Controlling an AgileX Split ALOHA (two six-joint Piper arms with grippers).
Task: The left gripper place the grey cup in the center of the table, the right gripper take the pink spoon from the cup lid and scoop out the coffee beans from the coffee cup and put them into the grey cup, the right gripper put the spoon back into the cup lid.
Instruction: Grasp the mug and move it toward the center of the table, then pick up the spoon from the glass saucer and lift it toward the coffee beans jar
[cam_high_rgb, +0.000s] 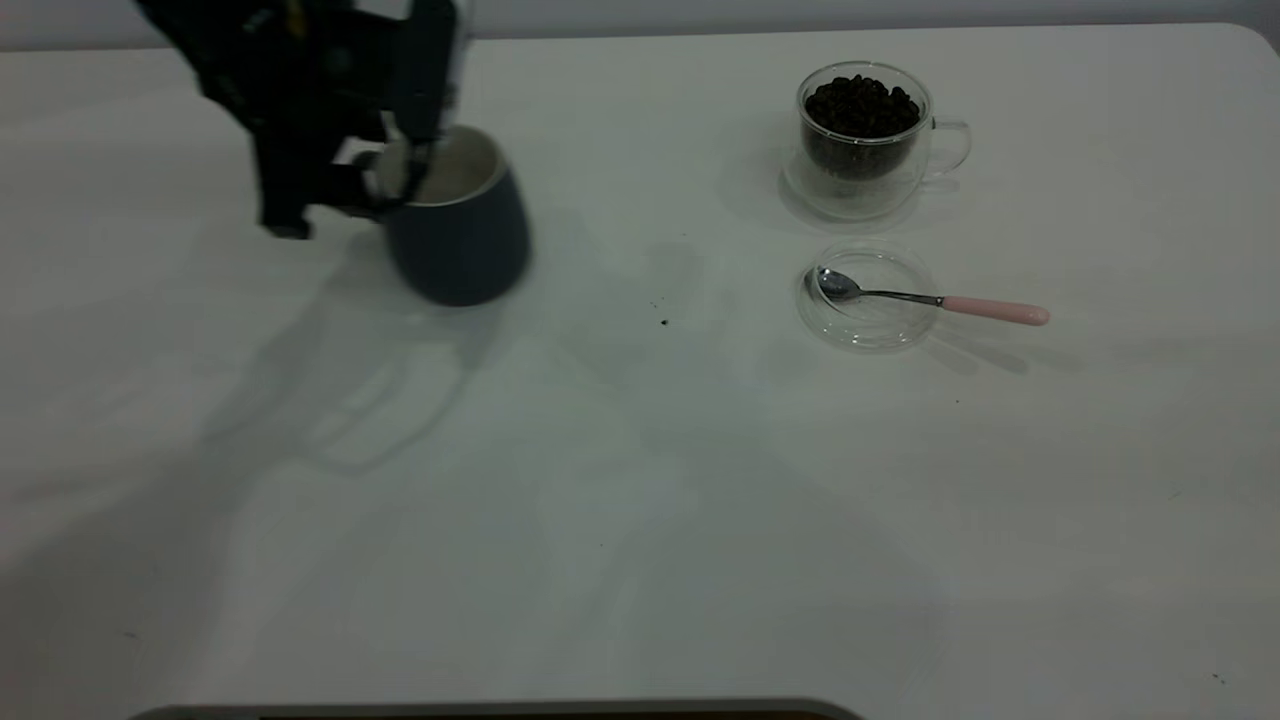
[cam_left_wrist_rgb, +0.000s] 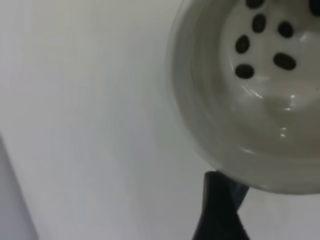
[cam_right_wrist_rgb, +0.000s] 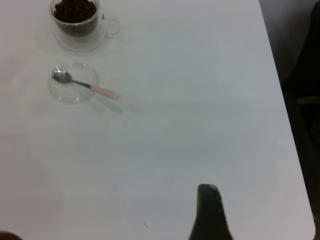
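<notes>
the grey cup (cam_high_rgb: 462, 225) was at the table's left side, well short of the centre, tilted slightly and apparently just off the surface, with the left gripper (cam_high_rgb: 395, 175) clamped on its rim, one finger inside the white bowl and the other outside. in the left wrist view a few coffee beans (cam_left_wrist_rgb: 260, 42) lay on the cup's white bottom, and one black finger (cam_left_wrist_rgb: 217, 212) showed just below the rim. by my reading the first step was under way and not finished: the cup was in hand but not yet set down in the middle. everything after that was left to do. the pink spoon (cam_high_rgb: 930, 298) lay untouched with its bowl in the cup lid (cam_high_rgb: 870, 297) and its pink handle sticking out over the rim to the right, and the coffee cup (cam_high_rgb: 865, 135), just behind the lid on the right half of the table, looked heaped full. the right gripper (cam_right_wrist_rgb: 210, 212) hung well away from the spoon, near the table's right edge, with only one dark finger in view, so i could not tell whether it was apart or together; it seemed to be waiting. the table (cam_high_rgb: 640, 480) was plain white with rounded corners, marked by a few dark specks (cam_high_rgb: 663, 320) near the middle and soft shadows of the arm under the cup; a pale wall ran behind the far edge
</notes>
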